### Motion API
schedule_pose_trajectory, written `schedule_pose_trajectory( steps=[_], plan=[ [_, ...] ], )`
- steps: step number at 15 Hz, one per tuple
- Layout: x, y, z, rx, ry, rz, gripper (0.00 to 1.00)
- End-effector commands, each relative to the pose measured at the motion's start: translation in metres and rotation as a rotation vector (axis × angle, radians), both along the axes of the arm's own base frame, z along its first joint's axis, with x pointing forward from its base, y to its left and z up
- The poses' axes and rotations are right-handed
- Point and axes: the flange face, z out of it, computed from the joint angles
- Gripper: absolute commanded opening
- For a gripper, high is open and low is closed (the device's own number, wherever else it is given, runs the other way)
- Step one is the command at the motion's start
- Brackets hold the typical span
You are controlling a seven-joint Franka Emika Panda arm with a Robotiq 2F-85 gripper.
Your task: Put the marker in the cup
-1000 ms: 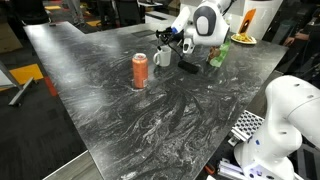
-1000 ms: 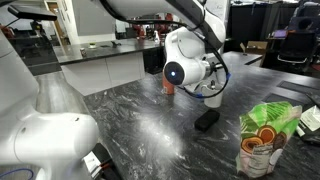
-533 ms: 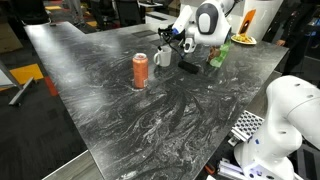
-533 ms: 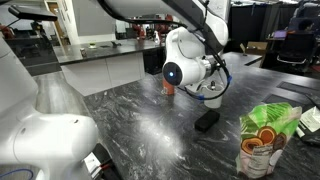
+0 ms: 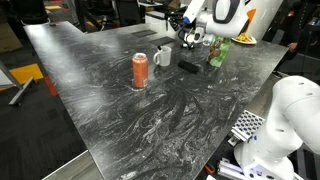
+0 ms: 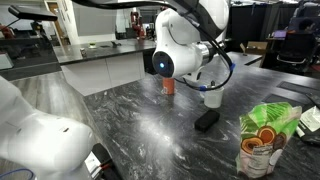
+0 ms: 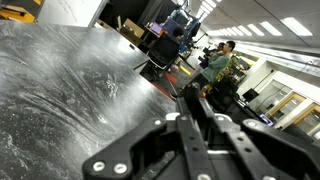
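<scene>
The white mug [image 5: 162, 57] stands upright on the dark marble table [image 5: 110, 100], between the orange can [image 5: 140, 70] and the black block [image 5: 189, 66]. It also shows in an exterior view [image 6: 212, 98]. My gripper [image 5: 187, 39] hangs above the table, up and to the right of the mug, over the black block. In the wrist view the gripper [image 7: 195, 102] is shut on a slim dark marker [image 7: 192, 91] that sticks out past the fingertips. The wrist camera looks out across the table, and the mug is out of that view.
A green snack bag [image 5: 215, 52] stands beside the black block, which also shows in an exterior view [image 6: 207, 120]. The orange can [image 6: 169, 86] is behind my wrist there. The snack bag [image 6: 262, 140] stands at the near right. The table's edge runs well behind the mug.
My arm has risen almost straight up. The mug, can and block have not moved.
</scene>
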Motion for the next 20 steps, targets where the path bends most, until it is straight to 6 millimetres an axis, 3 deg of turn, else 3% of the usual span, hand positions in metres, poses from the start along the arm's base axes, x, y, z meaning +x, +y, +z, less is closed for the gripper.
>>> schedule_pose_trajectory(
  steps=[1, 4, 5, 6, 9, 13, 20],
  plan=[
    [-0.021, 0.03, -0.009, 0.074, -0.038, 0.063, 0.03],
    [-0.031, 0.043, -0.033, 0.146, 0.004, 0.088, 0.03],
    [-0.035, 0.063, -0.036, 0.151, 0.005, 0.069, 0.03],
    [-0.04, 0.045, -0.043, 0.176, 0.023, 0.067, 0.03],
    [-0.047, 0.049, -0.056, 0.191, 0.046, 0.042, 0.03],
    [-0.054, 0.035, -0.058, 0.172, 0.077, 0.0, 0.03],
    [-0.039, 0.035, -0.068, 0.184, 0.083, 0.008, 0.03]
  ],
)
